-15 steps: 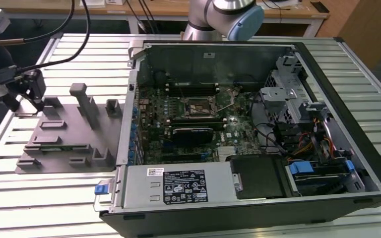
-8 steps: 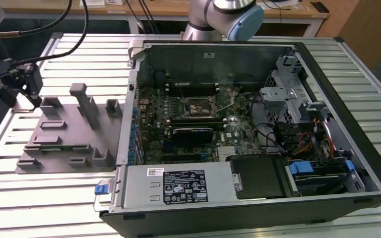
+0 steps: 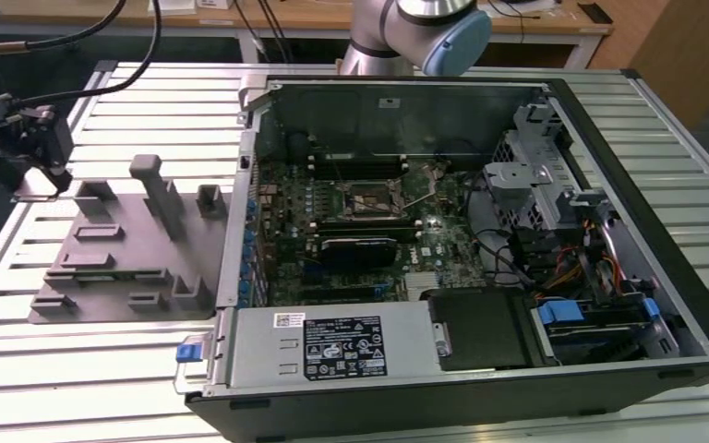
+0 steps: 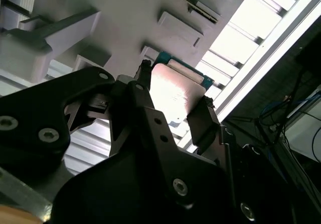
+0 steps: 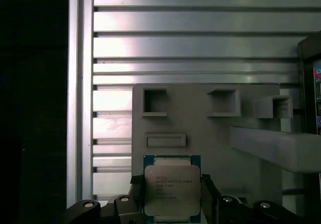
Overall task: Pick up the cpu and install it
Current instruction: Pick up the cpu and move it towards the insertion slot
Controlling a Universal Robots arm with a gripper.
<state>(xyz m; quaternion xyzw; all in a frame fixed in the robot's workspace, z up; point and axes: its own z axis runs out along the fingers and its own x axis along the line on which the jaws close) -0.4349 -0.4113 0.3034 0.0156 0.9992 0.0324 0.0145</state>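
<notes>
Cpu (image 5: 172, 181) is clamped on two opposite edges by the gripper (image 4: 175, 86), at the grey fixture (image 5: 200, 128) edge. Slatted table (image 5: 190, 48) is seen around it; the open PC case (image 3: 478, 231) is seen well apart.

Silver arm (image 3: 373, 41), pale-blue joint cap (image 3: 460, 41), black hand (image 4: 175, 89) with screws.

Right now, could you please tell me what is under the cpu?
Beneath the cpu lies the grey fixture tray on the slatted table; the spot directly underneath is covered.
</notes>
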